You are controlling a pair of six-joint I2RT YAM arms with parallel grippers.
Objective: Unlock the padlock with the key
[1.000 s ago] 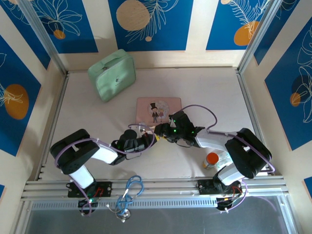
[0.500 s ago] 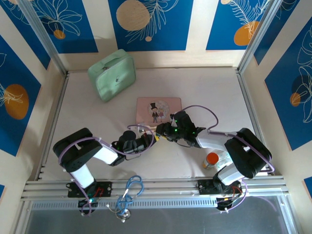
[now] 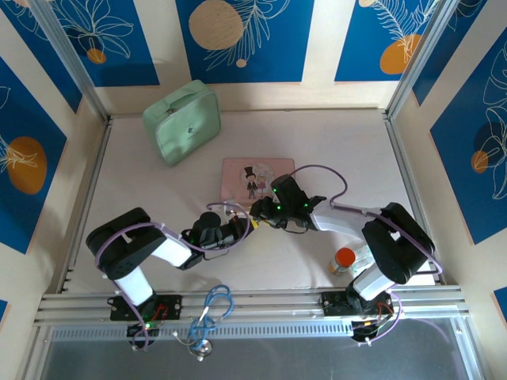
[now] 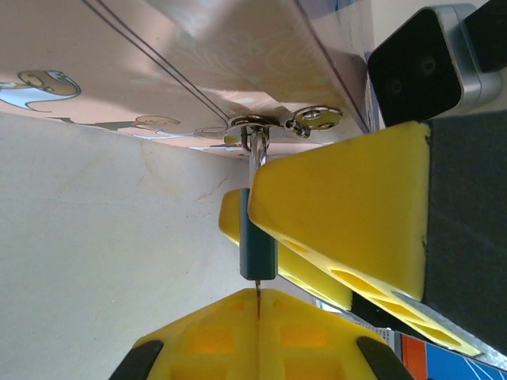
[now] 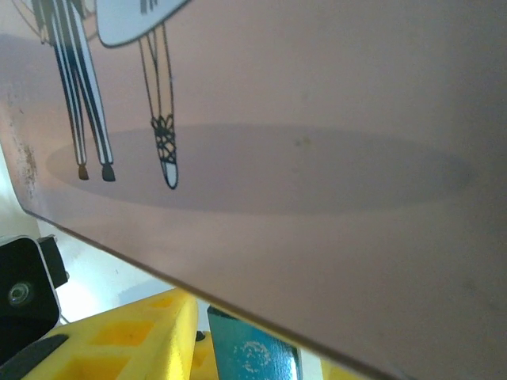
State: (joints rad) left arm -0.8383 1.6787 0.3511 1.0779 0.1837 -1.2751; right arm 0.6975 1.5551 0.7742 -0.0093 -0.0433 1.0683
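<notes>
The padlock (image 4: 257,241), a small blue body with a silver shackle, hangs from the latch (image 4: 279,120) of the pink picture tin (image 3: 257,176). My left gripper (image 4: 259,305) is shut on the thin key (image 4: 257,291), whose blade points up into the bottom of the padlock. The yellow fingers (image 4: 341,210) of my right gripper stand on either side of the padlock body. In the right wrist view the blue padlock (image 5: 253,352) sits beside one yellow finger (image 5: 119,340), under the tin's edge. From above, my left gripper (image 3: 244,227) and my right gripper (image 3: 260,210) meet at the tin's near edge.
A mint green case (image 3: 182,120) lies at the back left. An orange-capped bottle (image 3: 343,259) stands near the right arm's base. Metal rails (image 3: 253,305) run along the near edge, with blue cables (image 3: 214,305) lying across them.
My right gripper has shifted slightly left toward the tin's near edge and its jaws have narrowed round the padlock. The left gripper has stayed shut and barely moved.
</notes>
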